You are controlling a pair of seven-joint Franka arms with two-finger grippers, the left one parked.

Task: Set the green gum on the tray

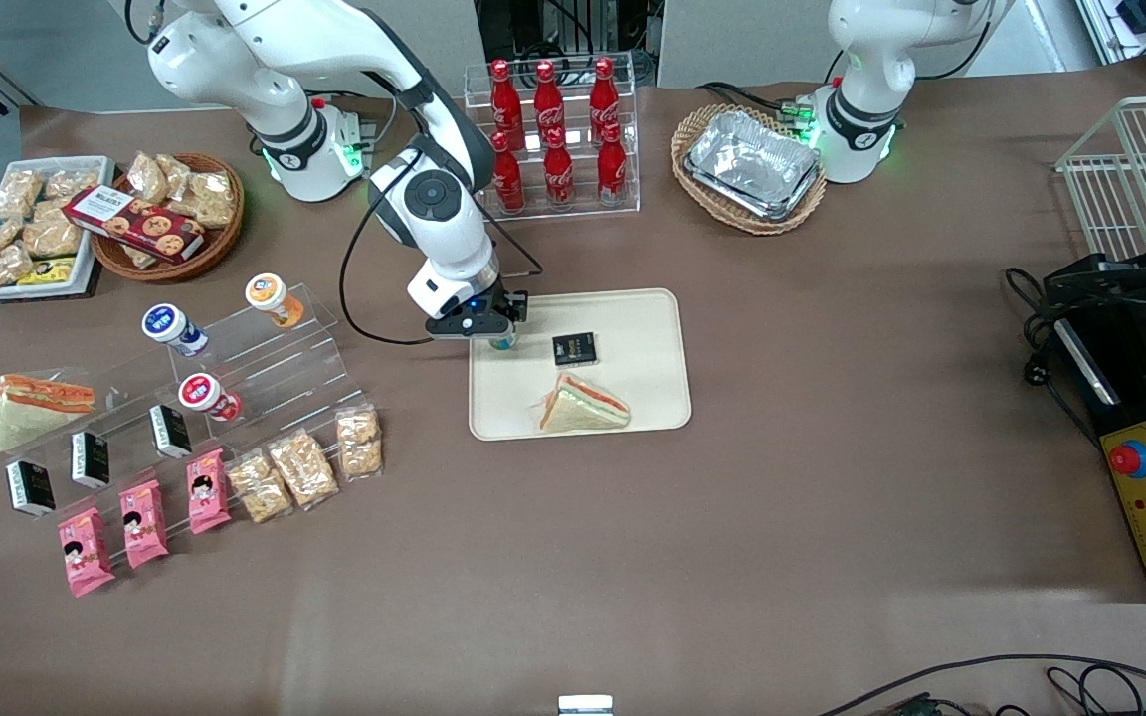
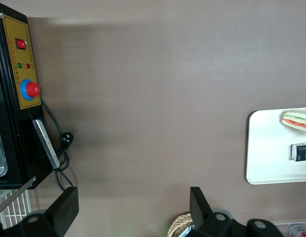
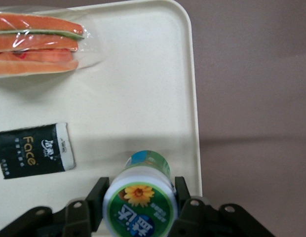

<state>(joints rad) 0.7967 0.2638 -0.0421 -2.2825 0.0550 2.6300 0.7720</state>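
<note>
The pincer pinches the green gum upright over the tray, near the tray's edge toward the working arm, beside a black packet and wrapped sandwich, mid-desk.

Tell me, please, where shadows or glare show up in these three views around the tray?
Right wrist view: the claw shut on the green gum casts a soft shadow across the tray and the tablecloth. Front view: glare on the foil trays; the sandwich throws little shadow. Left wrist view: a broad dim band darkens the cloth toward the control box.
</note>
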